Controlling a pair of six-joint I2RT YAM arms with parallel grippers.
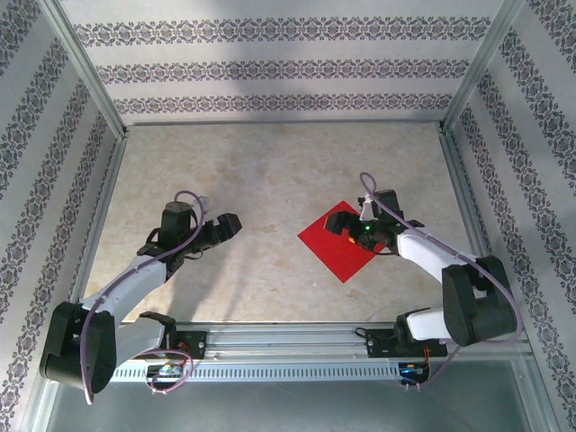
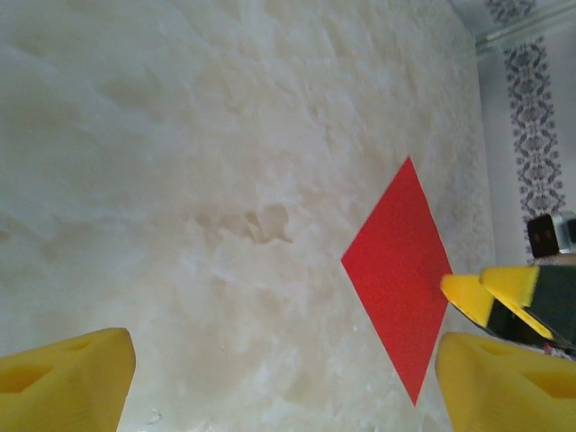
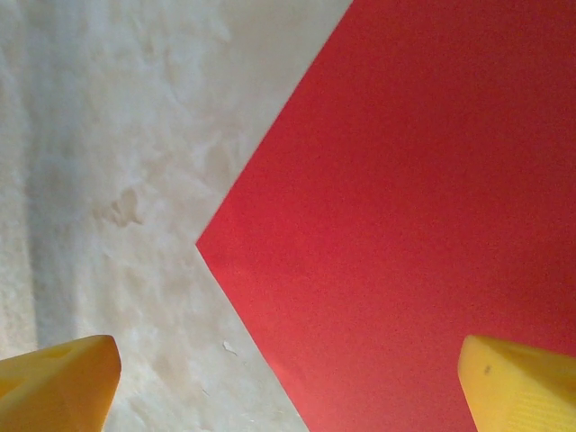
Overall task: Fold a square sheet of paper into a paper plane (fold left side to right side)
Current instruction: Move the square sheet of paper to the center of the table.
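right claw (image 1: 353, 232) hangs over the square sheet of paper (image 1: 337, 254), which lies flat as a diamond right of centre on the counter (image 1: 270, 171). left claw (image 1: 231, 223) well apart, above bare counter.
left wrist: left claw (image 2: 283, 387) spread wide, nothing between its fingers (image 2: 63, 378). red paper ahead to the right, right claw's yellow tips at its right edge.
right wrist: right claw (image 3: 288, 396) spread wide, pinching nothing. square sheet of paper (image 3: 405, 225) beneath it, one corner pointing left.
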